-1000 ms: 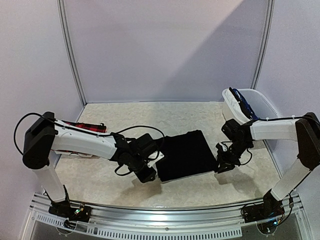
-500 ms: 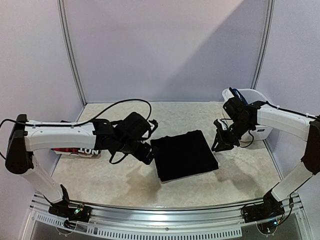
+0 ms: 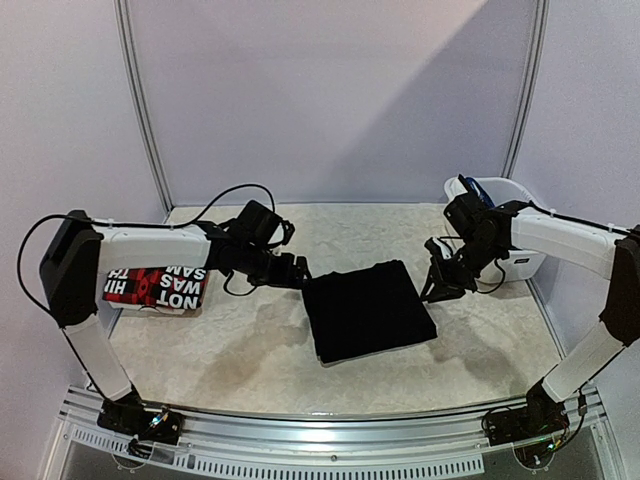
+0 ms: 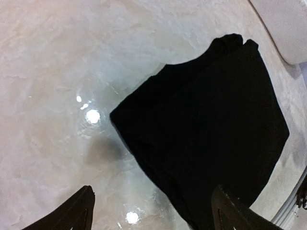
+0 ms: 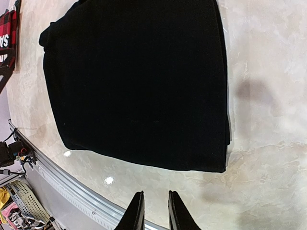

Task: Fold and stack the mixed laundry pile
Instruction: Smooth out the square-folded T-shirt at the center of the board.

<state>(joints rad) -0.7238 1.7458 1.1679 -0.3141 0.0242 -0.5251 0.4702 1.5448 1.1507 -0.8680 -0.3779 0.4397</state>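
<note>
Top external view has the left arm reaching out low from its base, forearm stretched toward the black garment point(image 3: 368, 310), a cable looping above its wrist. The left gripper point(image 3: 295, 270) hovers just beside the garment's far left corner. In the left wrist view its claw point(image 4: 152, 191) is spread wide, one finger point(image 4: 76, 211) over bare table and the other finger point(image 4: 235, 215) over the dark cloth point(image 4: 211, 120), with nothing between them.

The right arm bends in from the other side, its elbel high near the white basket point(image 3: 520, 200), and its wrist tips down toward the garment's right edge. The right gripper point(image 3: 437, 285) hangs just beside the middle of that edge, above the surface. In the right wrist view its claw point(image 5: 155, 194) is pressed almost together, only a thin slit between the tips, and it pinches nothing; the folded black cloth point(image 5: 139, 81) lies beyond it.

That black garment lies flat as a folded rectangle. Well to its left lies the red-black plaid garment point(image 3: 155, 287), folded too, its white lettering facing up; a sliver of it shows in the right wrist view point(image 5: 5, 24). The basket stands beyond the black garment's right side, against the wall, and a piece of it shows in the left wrist view point(image 4: 283, 28).

Under everything is a pale marbled table point(image 3: 250, 350) that shines with lamp glare. A metal rail point(image 3: 330, 420) runs along its near edge. Plain lilac walls with slim metal posts point(image 3: 140, 100) close the space.
</note>
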